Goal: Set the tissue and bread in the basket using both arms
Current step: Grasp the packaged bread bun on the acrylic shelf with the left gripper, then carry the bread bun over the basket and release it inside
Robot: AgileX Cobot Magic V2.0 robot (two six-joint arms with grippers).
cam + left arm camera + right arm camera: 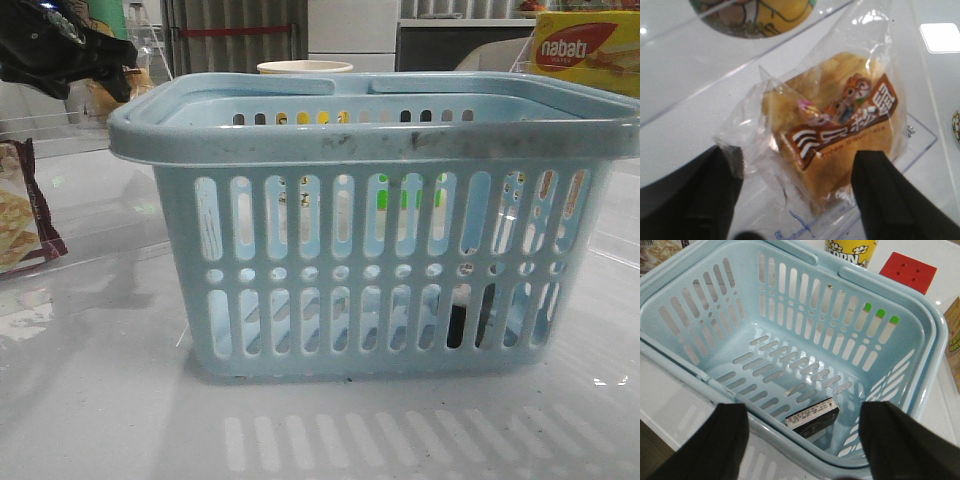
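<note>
While the tissue [812, 419] already stands on edge on the floor of the basket [920, 315], the bread [832, 135] sits on the table directly between the spread fingers of the left gripper [795, 200], empty, long axis running away from the wrist. Right gripper [802, 440] hangs over the basket rim, fingers apart, empty. Basket is to the bread's right; clear room above the rim.

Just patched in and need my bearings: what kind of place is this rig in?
Likely a lab or test bench: a glossy white table set with a shopping-style basket, bagged bread, a Nabati box, and cabinets behind.
</note>
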